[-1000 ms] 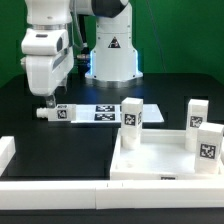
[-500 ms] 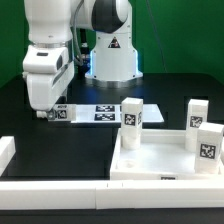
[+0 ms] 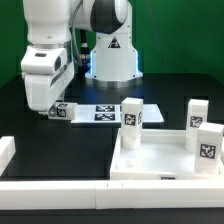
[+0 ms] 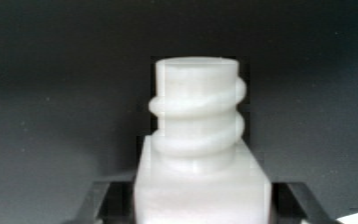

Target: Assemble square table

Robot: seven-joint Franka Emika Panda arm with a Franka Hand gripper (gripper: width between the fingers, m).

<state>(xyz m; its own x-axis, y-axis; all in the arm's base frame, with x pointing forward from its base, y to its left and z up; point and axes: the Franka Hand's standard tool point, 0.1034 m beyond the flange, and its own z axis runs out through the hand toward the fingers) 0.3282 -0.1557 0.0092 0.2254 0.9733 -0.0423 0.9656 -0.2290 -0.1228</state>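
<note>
A short white table leg [image 3: 63,111] with a black-and-white tag lies on the dark table at the exterior view's left. My gripper [image 3: 46,108] has come down over its left end and hides that end. In the wrist view the leg [image 4: 202,120] shows its threaded end pointing away, and my gripper [image 4: 202,205] is shut on its square body, one dark finger [image 4: 108,205] on each side. The square table top [image 3: 150,162], a white slab with a raised rim, lies at the front right. Three tagged legs [image 3: 131,113] [image 3: 197,112] [image 3: 206,145] stand upright at its corners.
The marker board [image 3: 103,112] lies flat just right of the gripped leg. Long white bars [image 3: 60,185] run along the front edge, with a short one [image 3: 5,150] at the left. The arm's white base [image 3: 110,55] stands behind, before a green backdrop.
My gripper has come down over the lying leg's left end and its jaws have closed in on the leg. The leg's tagged end has tilted slightly.
</note>
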